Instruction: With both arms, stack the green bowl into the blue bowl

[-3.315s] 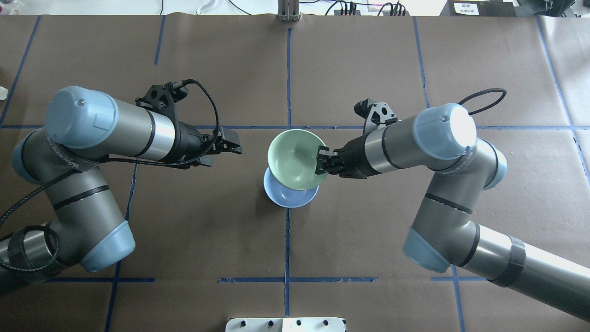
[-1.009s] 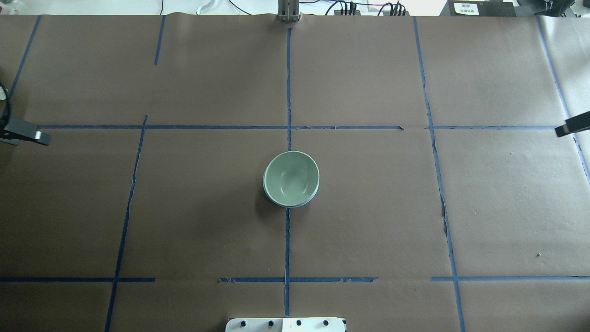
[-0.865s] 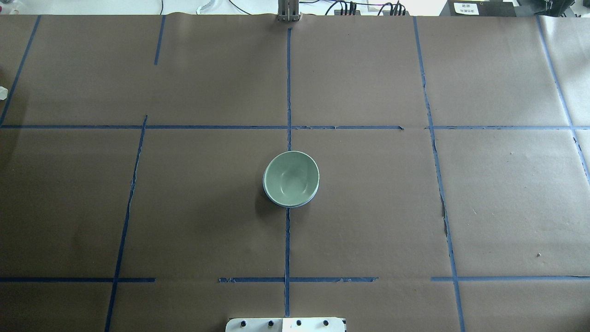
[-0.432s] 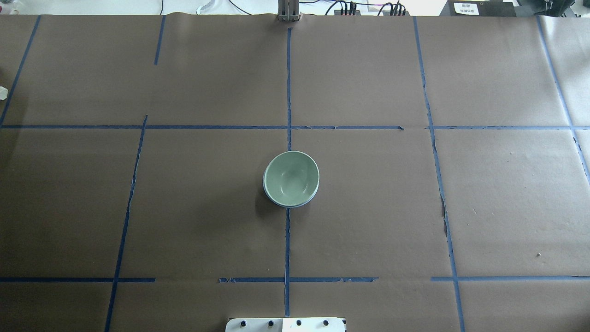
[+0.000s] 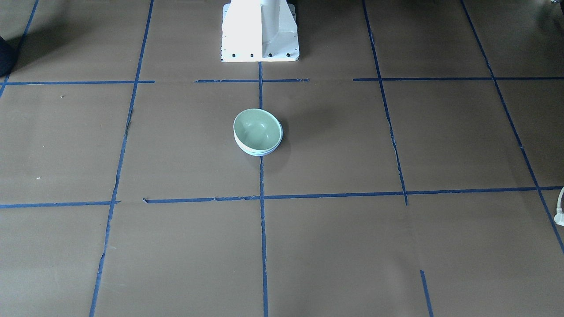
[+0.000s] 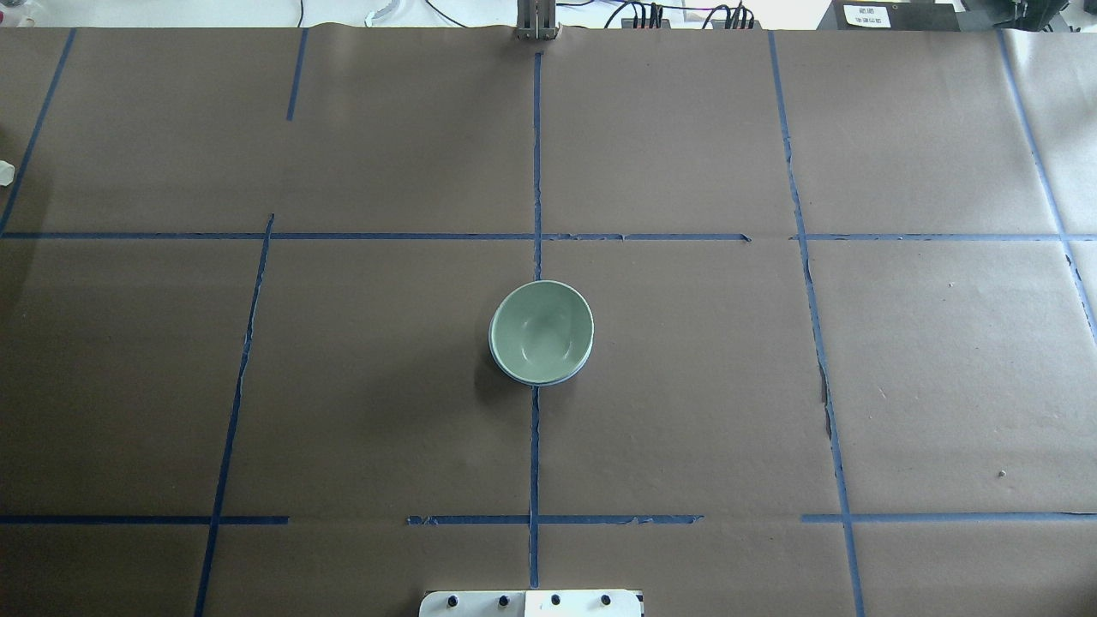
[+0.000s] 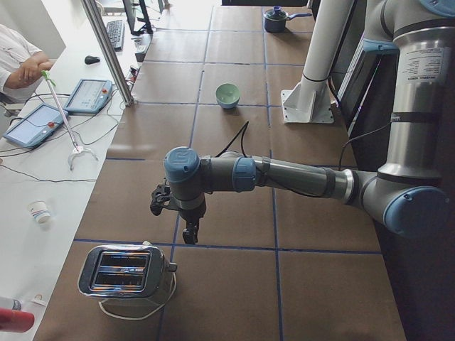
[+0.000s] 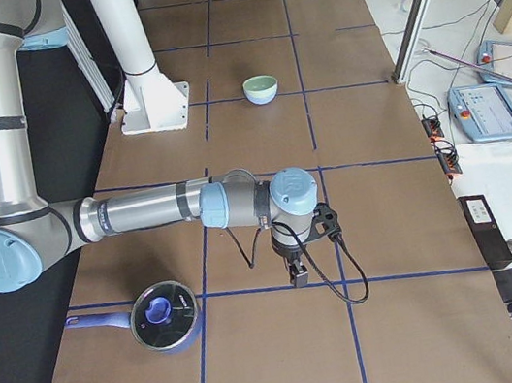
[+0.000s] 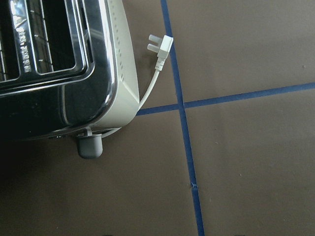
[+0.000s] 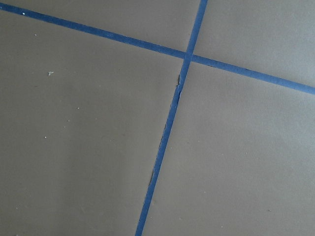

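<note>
The green bowl (image 6: pixel 542 330) sits nested inside the blue bowl (image 6: pixel 561 380) at the table's middle; only a thin blue rim shows under it. The stack also shows in the front view, green bowl (image 5: pixel 257 128) above the blue bowl's wall (image 5: pixel 257 152). Both arms are away from the bowls and out of the overhead view. My left gripper (image 7: pixel 190 234) hangs over the table's left end beside a toaster. My right gripper (image 8: pixel 297 278) hangs over the right end. I cannot tell whether either is open or shut.
A chrome toaster (image 7: pixel 124 273) with a loose white plug (image 9: pixel 161 46) stands at the left end. A lidded blue pot (image 8: pixel 164 315) sits at the right end. The white pedestal (image 5: pixel 260 31) stands on the near side of the bowls. An operator (image 7: pixel 21 60) sits beside the table.
Earlier my right gripper held the green bowl tilted above the blue bowl. Now the green bowl rests inside it, let go, and both arms have withdrawn outward past the overhead view's edges.
</note>
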Controlling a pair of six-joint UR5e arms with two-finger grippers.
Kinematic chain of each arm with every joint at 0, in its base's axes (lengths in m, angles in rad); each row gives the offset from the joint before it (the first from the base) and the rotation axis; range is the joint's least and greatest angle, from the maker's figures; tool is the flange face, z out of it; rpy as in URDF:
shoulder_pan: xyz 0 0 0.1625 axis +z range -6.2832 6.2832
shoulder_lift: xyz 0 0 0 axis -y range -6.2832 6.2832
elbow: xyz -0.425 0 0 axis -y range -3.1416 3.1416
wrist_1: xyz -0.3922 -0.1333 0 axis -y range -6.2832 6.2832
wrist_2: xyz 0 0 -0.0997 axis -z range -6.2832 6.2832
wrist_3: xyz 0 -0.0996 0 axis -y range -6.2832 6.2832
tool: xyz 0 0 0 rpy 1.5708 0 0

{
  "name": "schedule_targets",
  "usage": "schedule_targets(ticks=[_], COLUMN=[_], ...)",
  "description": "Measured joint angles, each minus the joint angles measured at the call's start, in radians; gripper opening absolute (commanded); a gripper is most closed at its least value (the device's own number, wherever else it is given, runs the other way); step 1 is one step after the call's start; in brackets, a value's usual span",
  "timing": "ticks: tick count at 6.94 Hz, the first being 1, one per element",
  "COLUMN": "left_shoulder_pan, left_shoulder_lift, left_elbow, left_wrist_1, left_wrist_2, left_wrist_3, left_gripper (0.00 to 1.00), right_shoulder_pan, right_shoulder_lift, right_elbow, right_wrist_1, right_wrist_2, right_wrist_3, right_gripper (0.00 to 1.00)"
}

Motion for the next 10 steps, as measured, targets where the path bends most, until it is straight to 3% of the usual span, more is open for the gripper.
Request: schedule_targets(ticks=[1,10], left_shoulder_pan=[-0.001,0.003], left_shoulder_lift=[0.022,0.096], left_elbow=[-0.034,-0.081], left_wrist_1=[0.03,0.03], left_wrist_2=[-0.002,-0.057], left_wrist_3=[0.017,0.03], left_gripper=[0.99,1.0], right_shoulder_pan=[-0.009,-0.027], right_shoulder_lift=[0.0,0.011], right_elbow=[-0.003,-0.011], right_wrist_1=[0.002,0.022], right_wrist_2=[-0.002,0.017], right_wrist_3=[0.002,0.003], right_gripper=[1.0,1.0])
